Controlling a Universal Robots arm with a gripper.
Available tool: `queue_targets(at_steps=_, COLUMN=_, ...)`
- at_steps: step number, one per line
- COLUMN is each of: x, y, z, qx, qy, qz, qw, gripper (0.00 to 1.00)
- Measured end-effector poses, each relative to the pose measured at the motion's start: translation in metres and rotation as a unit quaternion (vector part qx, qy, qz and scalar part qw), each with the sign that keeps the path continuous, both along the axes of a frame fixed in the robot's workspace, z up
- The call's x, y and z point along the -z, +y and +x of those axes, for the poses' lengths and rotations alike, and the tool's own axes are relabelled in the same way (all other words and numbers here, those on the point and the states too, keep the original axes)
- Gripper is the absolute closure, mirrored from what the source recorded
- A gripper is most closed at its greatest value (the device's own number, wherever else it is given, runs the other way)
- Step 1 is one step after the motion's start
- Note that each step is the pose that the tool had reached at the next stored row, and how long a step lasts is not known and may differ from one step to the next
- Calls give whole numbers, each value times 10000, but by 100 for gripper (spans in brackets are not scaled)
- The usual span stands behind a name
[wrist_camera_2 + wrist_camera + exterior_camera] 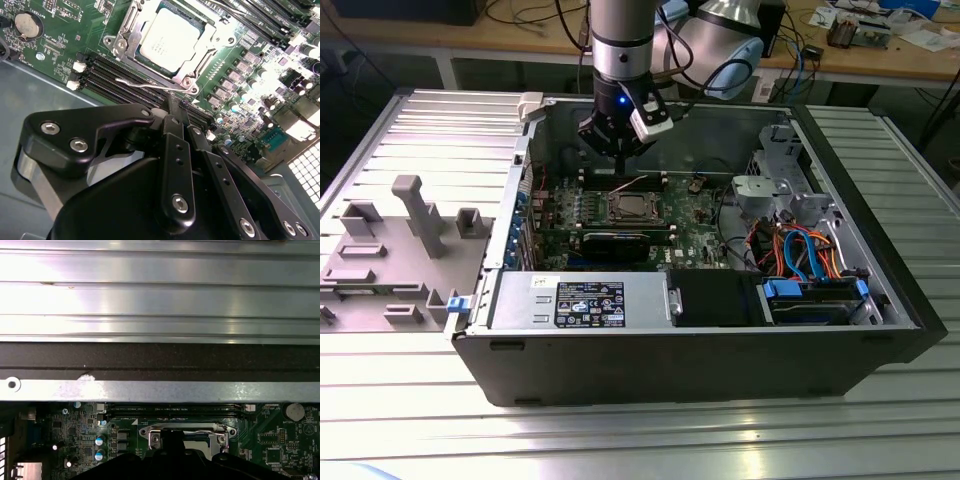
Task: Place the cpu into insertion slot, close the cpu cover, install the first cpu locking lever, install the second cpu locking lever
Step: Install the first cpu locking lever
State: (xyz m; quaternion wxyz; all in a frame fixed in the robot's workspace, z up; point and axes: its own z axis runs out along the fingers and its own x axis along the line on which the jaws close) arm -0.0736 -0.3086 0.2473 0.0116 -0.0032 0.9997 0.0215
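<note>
An open computer case point(700, 340) lies on a ribbed metal table point(420, 130). The cpu point(169, 39) sits in the insertion slot point(131, 20), the cpu cover point(210, 47) closed over it. The gripper point(179, 120), fingers together and empty, hovers just beside the slot's wire lever point(142, 86).

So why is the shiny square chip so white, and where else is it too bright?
In the second wrist view, light glares off the cpu, washing its metal top pale; the board's right side there is blown out too. In the first wrist view, the ribbed metal table shows bright streaks. The exterior view is unevenly lit, with glare on the table.
</note>
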Motion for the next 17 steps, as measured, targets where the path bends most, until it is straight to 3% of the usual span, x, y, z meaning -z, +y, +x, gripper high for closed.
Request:
queue_targets(at_steps=15, x=58, y=1, z=69, qx=13, qy=0, qz=25, qw=10000, gripper=89)
queue_targets(at_steps=17, x=76, y=2, z=80, qx=24, qy=0, qz=73, qw=10000, gripper=89)
